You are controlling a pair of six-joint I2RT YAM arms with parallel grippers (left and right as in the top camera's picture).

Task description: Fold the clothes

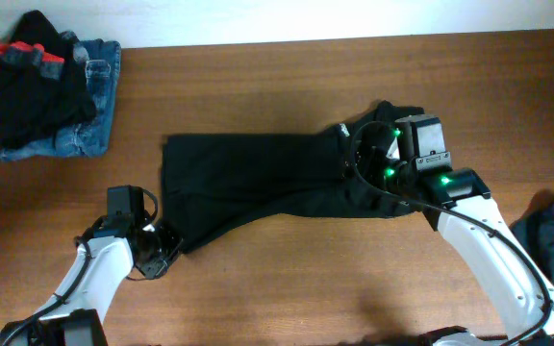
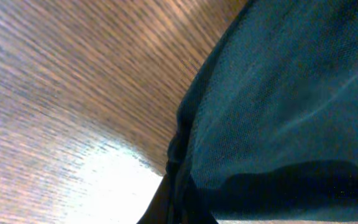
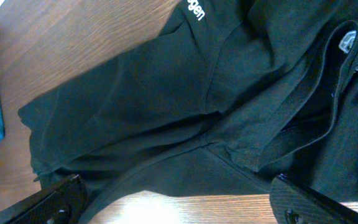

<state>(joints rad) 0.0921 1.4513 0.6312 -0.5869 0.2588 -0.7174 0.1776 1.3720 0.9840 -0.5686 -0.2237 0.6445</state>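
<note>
The top [image 1: 267, 183] lies spread across the middle of the table [image 1: 287, 288], its long axis running 9 to 3 o'clock. Your left pincer [image 1: 158, 248] sits at the top's 7 o'clock corner, close against the cloth. Its wrist view shows only fabric, wood and its closed fingertips, so I cannot tell whether it grips.

Your right pincer [image 3: 176, 186] hovers over the 3 o'clock end, near the label [image 3: 347, 40]. It is opened wide and holds nothing.

For a clean fold, I judge you should lower the right pincer onto one flat edge rather than the bunched cloth there, and close fully before you lift. Confirm the left pincer really has cloth. Then carry both ends low and level, so the limp top neither drags nor twists. Keep clear of the pile [image 1: 41, 86] at the table's 10 o'clock.
</note>
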